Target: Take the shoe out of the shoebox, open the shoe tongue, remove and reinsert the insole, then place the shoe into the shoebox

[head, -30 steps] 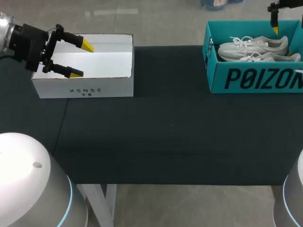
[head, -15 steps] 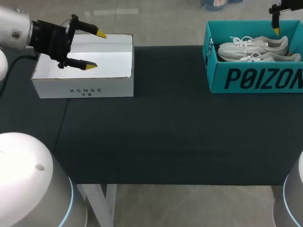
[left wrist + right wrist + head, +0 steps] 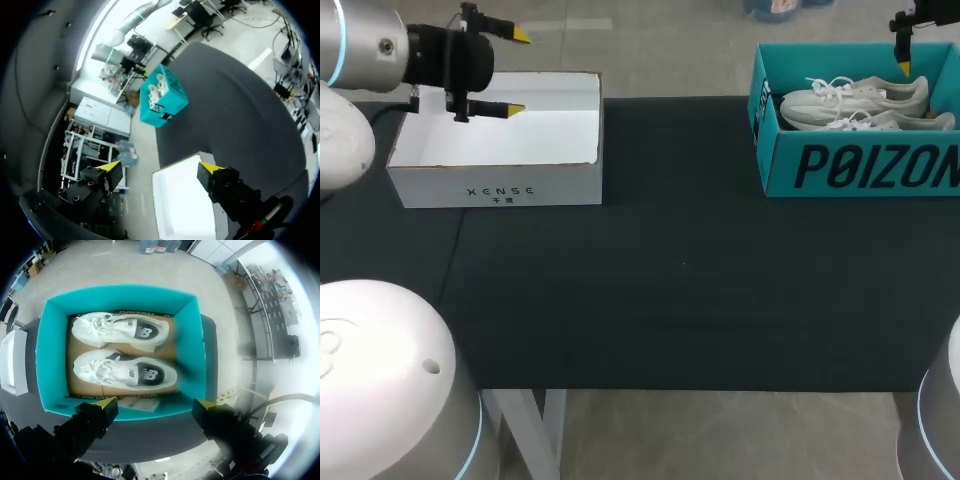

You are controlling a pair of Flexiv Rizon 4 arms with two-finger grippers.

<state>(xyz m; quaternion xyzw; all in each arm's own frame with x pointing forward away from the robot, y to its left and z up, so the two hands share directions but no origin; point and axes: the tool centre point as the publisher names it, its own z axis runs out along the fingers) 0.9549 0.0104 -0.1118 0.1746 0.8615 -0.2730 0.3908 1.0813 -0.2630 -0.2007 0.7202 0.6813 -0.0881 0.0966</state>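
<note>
Left gripper (image 3: 517, 72): fingers spread wide, yellow tips well apart, nothing held. Raised above the table, over the far rim of the white box.

White box (image 3: 495, 150): open-topped, plain white inside. Under the left gripper and slightly ahead of it; in the left wrist view partly between the two fingertips, touched by neither.

Right gripper (image 3: 153, 402): fingers likewise parted, nothing pinched. Hanging above the shoebox, with both tips over the wall nearest them and clear of it.

Shoebox (image 3: 50, 355): teal, lid off, brown cardboard floor. Directly below and ahead of the right gripper. Well ahead of the left gripper, far across the table.

Near shoe (image 3: 125, 371): white, laced, dark lining at the opening. Inside the shoebox, just ahead of the right fingertips, lying along the wall closest to them. Untouched by either finger.

Far shoe (image 3: 120, 330): same make and colour. Farther ahead of the right gripper, beyond the near shoe and parallel to it, against the opposite wall. Both toes pointing the same way, towards the white box's side. Close together; touching or not, cannot tell.

Table (image 3: 670, 280): dark surface, bearing both boxes well apart, the white box at the left gripper's side and the shoebox at the right gripper's.
</note>
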